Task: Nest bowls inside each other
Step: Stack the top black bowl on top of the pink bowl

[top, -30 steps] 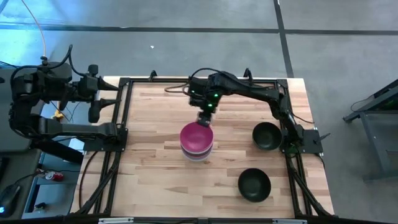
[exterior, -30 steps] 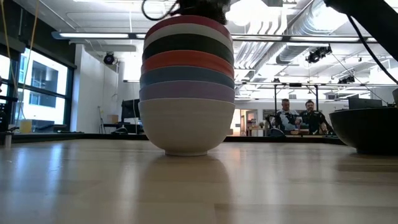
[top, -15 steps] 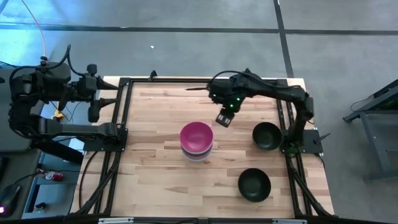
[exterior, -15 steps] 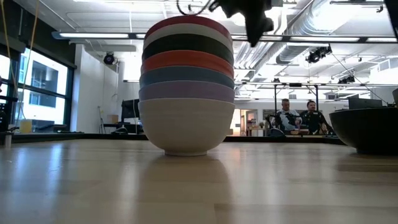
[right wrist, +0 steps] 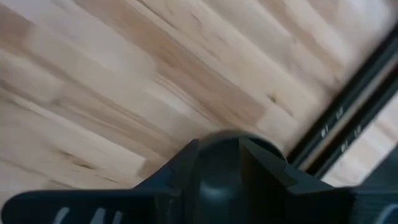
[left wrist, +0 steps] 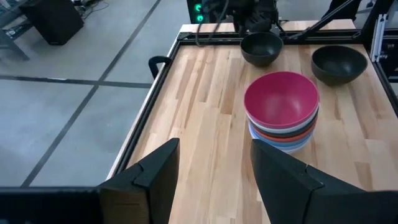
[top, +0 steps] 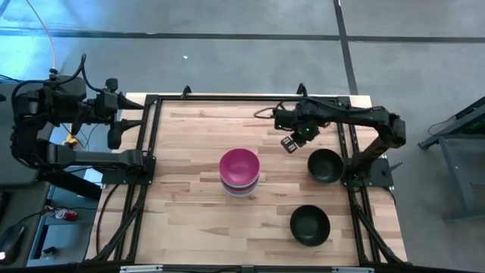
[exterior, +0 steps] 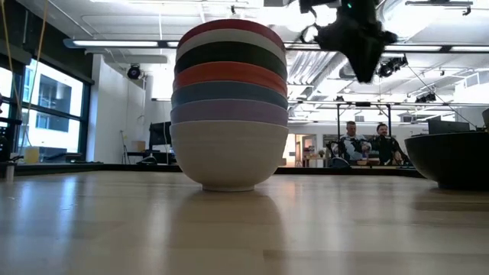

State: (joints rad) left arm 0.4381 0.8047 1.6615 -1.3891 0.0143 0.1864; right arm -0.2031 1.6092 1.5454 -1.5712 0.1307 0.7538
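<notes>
Several bowls are nested in one stack at the table's middle: a magenta bowl on top, a cream one at the bottom resting on the wood. Two black bowls stand apart, one by the right edge and one nearer the front. My right gripper hangs open above bare wood between the stack and the farther black bowl, pointing down and holding nothing. My left gripper waits open beyond the table's left edge.
A black metal frame runs along the table's left, right and far edges. Bare wood lies in front of the stack and to its left. In the low view, people sit far off in the room behind.
My right gripper has gone from above the stack toward the table's right edge, still moving as it nears the farther black bowl, and its wrist has rolled on the way. The stack and the two black bowls have kept their places.
</notes>
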